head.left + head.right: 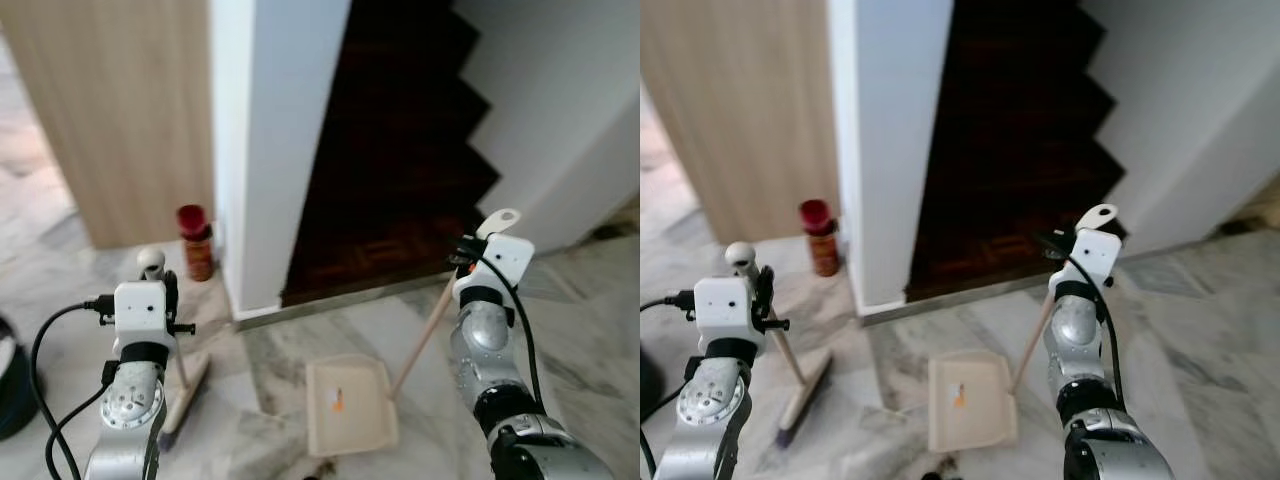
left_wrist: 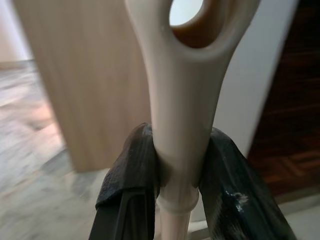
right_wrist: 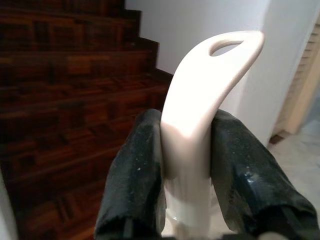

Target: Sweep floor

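My left gripper [image 2: 177,172] is shut on the cream handle of a broom [image 2: 182,90], just below its hanging loop. The broom head [image 1: 188,392] rests on the marble floor to my front left. My right gripper [image 3: 187,167] is shut on the white looped top of the dustpan handle [image 3: 200,95]. The handle's wooden shaft [image 1: 420,345] slants down to the cream dustpan [image 1: 350,425]. The pan lies flat on the floor between my arms, with a small orange scrap [image 1: 338,403] in it. Some dark debris [image 1: 320,468] lies just in front of the pan's near edge.
A white pillar [image 1: 270,150] stands straight ahead, with dark wooden stairs [image 1: 400,150] to its right and a light wooden panel [image 1: 120,110] to its left. A red canister [image 1: 195,240] stands by the pillar's foot. A dark round object [image 1: 12,385] is at the far left.
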Controlling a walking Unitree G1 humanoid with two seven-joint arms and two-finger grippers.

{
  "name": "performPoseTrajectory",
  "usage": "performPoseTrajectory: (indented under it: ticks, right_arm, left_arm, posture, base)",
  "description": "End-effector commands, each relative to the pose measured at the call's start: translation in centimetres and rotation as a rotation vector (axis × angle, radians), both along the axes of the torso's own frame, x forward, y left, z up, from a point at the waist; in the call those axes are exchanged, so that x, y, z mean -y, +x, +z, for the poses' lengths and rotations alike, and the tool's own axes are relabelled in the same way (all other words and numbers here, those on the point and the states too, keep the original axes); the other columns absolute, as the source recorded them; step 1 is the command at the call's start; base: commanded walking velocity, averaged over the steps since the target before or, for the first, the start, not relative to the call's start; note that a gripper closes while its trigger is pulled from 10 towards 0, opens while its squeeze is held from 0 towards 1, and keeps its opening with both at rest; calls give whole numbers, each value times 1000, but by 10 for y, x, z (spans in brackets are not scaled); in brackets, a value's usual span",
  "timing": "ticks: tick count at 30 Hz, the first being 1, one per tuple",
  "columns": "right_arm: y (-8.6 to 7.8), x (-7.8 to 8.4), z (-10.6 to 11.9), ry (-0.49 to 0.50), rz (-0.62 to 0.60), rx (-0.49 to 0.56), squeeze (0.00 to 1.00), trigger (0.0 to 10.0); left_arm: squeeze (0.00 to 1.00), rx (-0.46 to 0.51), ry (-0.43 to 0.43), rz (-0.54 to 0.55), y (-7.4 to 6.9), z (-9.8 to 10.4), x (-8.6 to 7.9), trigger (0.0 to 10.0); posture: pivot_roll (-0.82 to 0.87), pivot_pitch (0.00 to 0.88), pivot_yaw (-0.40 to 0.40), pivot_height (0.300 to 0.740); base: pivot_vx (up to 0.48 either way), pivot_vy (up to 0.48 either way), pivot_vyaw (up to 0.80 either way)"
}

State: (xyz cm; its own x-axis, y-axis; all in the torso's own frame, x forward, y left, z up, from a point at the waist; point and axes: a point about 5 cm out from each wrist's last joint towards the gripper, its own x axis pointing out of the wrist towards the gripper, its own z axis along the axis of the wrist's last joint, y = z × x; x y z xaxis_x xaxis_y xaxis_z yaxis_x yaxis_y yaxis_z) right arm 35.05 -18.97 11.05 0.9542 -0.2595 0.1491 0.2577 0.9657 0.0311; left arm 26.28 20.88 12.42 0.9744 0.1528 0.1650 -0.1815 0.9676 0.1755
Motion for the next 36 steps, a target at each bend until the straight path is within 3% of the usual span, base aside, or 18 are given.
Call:
performPoseTrajectory:
  ticks: [1, 18, 28, 36]
  right_arm:
    - [2, 8, 10, -8, -26, 39, 0, 10000]
    - [1, 14, 10, -14, -57, 36, 0, 10000]
    - [-4, 5, -3, 30, -94, 8, 0, 10000]
    - [-6, -5, -12, 27, -88, -19, 0, 10000]
  left_arm:
    - [0, 43, 18, -24, 3, 9, 6, 10000]
    - [0, 33, 15, -68, 6, 8, 10, 10000]
    - [0, 31, 56, -120, 26, 18, 4, 10000]
    - [0, 39, 75, -161, 42, 25, 4, 10000]
  posture:
    - [139, 101, -144, 740]
    - [141, 93, -124, 740]
    - [174, 35, -48, 740]
    - [183, 0, -8, 740]
  base:
    - [0, 0, -800]
    - [0, 0, -800]
    - [0, 0, -800]
    - [0, 0, -100]
